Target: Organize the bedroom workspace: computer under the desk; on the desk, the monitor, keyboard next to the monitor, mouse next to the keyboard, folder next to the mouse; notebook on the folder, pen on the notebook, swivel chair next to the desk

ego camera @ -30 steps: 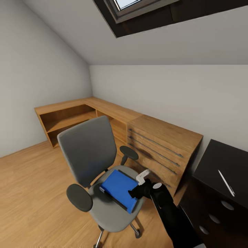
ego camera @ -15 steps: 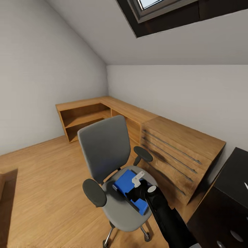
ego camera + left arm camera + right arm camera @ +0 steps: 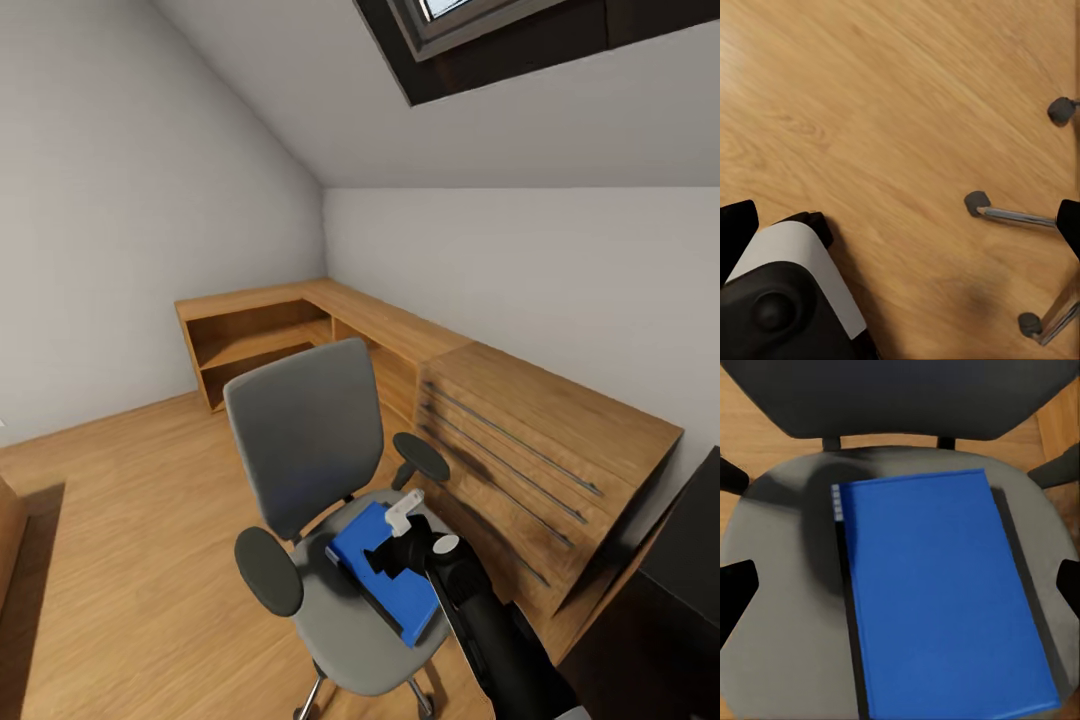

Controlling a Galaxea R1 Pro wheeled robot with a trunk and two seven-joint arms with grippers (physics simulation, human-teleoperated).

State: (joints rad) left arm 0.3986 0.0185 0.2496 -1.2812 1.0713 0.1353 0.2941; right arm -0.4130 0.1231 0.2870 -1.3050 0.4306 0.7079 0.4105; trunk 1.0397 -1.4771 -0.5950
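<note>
Grey swivel chair (image 3: 310, 440) on the light wood floor (image 3: 120, 520), backrest toward the sloped grey wall, seat facing the robot. Blue folder (image 3: 385, 575) flat on the seat, lying at a slant, its near corner close to the seat's front edge. Beneath the folder, a dark strip along one long side, perhaps another flat thing under it, too little exposed to tell. Right gripper (image 3: 392, 560) poised over the folder's middle, black arm reaching in from the lower right. In the right wrist view, folder (image 3: 945, 592) spread across the grey seat (image 3: 780, 607), fingertips (image 3: 735, 592) dark at either edge, jaws standing wide apart, clear of the folder's sides. Wooden L-shaped shelf unit (image 3: 300, 325) along the far walls, wooden drawer chest (image 3: 540, 450) just beyond the chair's armrest. Corner of the black surface (image 3: 690, 560) at the right edge. In the left wrist view, bare floor, chrome chair legs with castors (image 3: 979, 202), fingertips (image 3: 735, 232) at the frame edges, jaws apart.
</note>
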